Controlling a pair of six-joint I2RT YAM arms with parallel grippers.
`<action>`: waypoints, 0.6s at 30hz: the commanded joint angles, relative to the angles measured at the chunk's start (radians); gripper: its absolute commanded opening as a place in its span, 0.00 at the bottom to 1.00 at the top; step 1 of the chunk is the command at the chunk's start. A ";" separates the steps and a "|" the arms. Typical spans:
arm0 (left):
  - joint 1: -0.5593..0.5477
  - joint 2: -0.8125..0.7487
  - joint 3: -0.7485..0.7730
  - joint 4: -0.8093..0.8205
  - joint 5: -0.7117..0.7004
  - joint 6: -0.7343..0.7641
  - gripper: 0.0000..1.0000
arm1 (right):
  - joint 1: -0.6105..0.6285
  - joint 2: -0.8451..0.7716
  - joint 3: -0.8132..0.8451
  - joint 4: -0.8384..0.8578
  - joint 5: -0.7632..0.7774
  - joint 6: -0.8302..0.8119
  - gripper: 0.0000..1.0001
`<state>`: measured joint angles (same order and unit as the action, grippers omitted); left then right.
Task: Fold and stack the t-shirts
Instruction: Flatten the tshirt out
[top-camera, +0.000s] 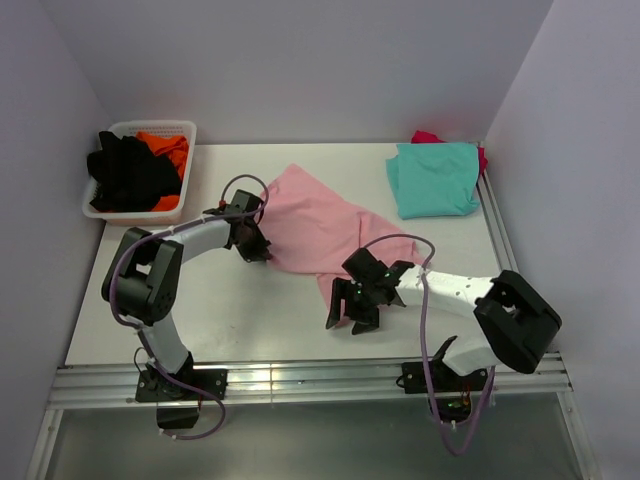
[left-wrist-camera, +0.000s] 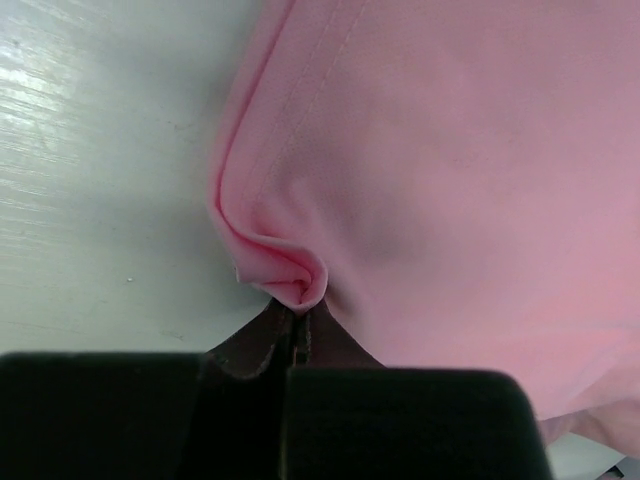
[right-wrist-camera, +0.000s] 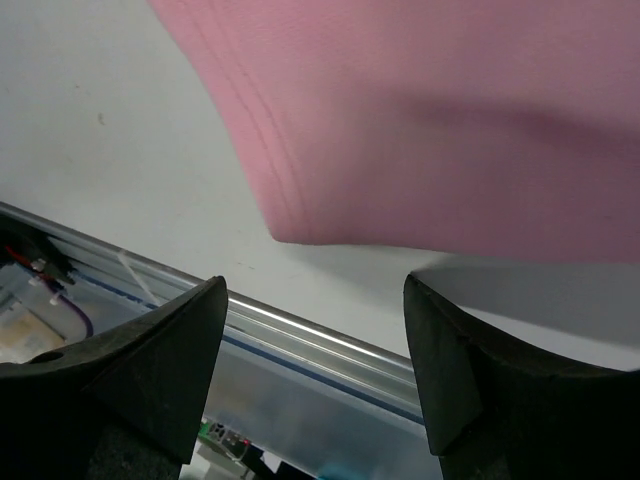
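Your left gripper (left-wrist-camera: 295, 322) is clamped on a bunched edge of the light pink soft cloth t-shirt (top-camera: 320, 225) mid-table; right gripper (right-wrist-camera: 315, 370) gapes wide, empty, just off its near hem. Looks like spreading before the fold — next you seat the right on that hem, then pull flat. Folded teal t-shirt (top-camera: 432, 178) sits far right.

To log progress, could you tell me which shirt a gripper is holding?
The pink shirt: the left gripper pinches its edge; teal, magenta, black and orange lie apart.
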<state>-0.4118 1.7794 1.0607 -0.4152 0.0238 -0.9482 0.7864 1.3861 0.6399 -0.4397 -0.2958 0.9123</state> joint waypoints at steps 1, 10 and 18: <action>0.016 -0.051 -0.016 0.003 -0.019 0.029 0.00 | 0.025 0.051 0.027 0.068 0.041 0.042 0.79; 0.059 -0.126 -0.105 0.023 0.011 0.068 0.00 | 0.027 0.197 0.145 0.018 0.133 0.004 0.77; 0.097 -0.144 -0.136 0.038 0.037 0.100 0.00 | 0.025 0.258 0.193 -0.043 0.167 -0.013 0.16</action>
<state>-0.3294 1.6749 0.9382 -0.4004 0.0391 -0.8841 0.8074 1.6138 0.8261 -0.4252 -0.2226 0.9176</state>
